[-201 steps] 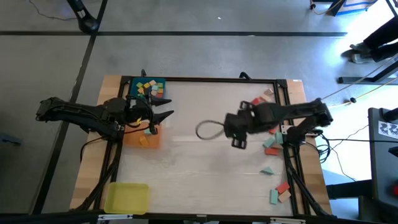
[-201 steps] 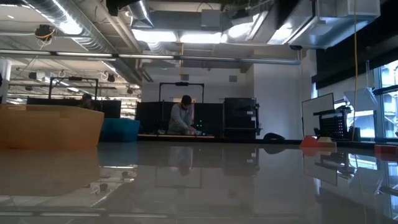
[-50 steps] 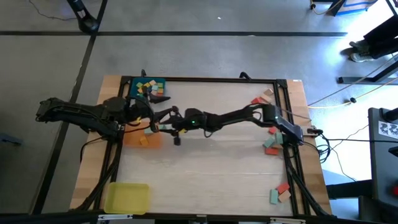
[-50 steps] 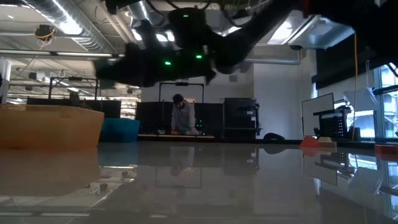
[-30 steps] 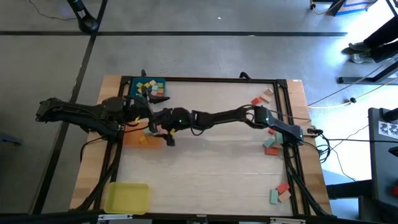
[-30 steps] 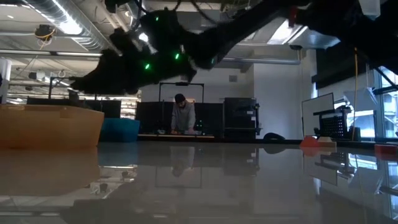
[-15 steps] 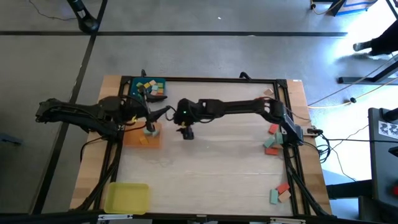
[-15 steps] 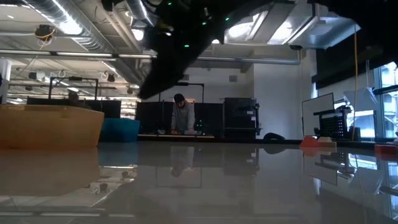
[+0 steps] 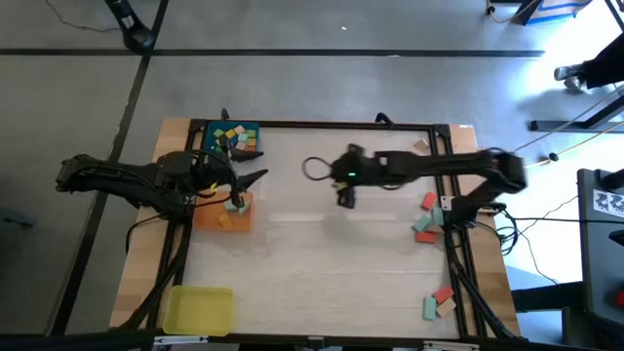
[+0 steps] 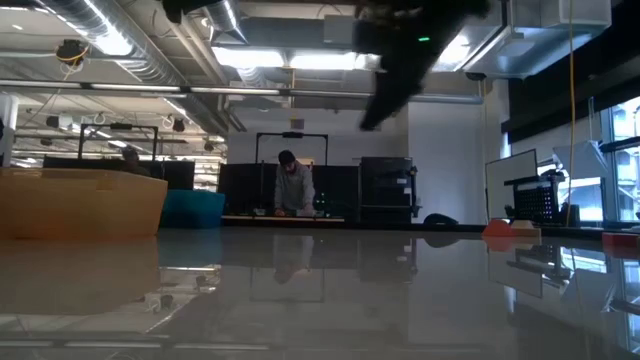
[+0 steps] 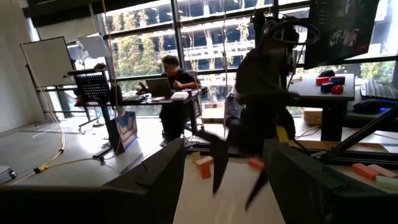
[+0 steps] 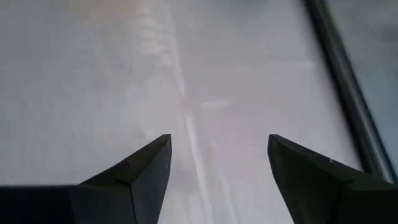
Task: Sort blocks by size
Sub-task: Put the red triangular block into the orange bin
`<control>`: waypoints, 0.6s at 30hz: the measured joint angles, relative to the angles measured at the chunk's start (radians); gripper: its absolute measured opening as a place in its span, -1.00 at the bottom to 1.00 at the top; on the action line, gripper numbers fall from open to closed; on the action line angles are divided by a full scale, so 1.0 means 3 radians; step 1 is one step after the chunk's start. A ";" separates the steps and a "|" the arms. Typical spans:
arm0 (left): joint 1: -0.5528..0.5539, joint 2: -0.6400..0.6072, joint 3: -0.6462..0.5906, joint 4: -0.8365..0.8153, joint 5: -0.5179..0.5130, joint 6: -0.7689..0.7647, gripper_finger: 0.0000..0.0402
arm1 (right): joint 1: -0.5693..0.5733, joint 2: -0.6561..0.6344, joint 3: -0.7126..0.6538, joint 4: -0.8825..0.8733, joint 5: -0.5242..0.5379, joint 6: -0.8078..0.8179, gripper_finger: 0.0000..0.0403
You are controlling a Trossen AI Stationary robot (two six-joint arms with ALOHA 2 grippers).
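Small wooden blocks (image 9: 232, 138) in our blue square tray (image 9: 209, 133) (far-left desk corner), left claw (image 9: 255, 178) open nearby, right claw (image 9: 345, 198) open, empty, mid-desk.

Left gripper (image 9: 255, 179) and right gripper (image 9: 343, 198) (both empty) hold jaws spread apart.

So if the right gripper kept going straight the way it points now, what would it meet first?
Most likely just the bare table top: the right gripper is open and empty, and its wrist view shows nothing between or beyond the fingers.
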 joint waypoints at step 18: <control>0.0000 -0.0002 0.0006 0.0009 0.0002 -0.0002 0.02 | -0.1181 -0.1060 -0.1383 -0.0553 0.1092 0.1407 0.31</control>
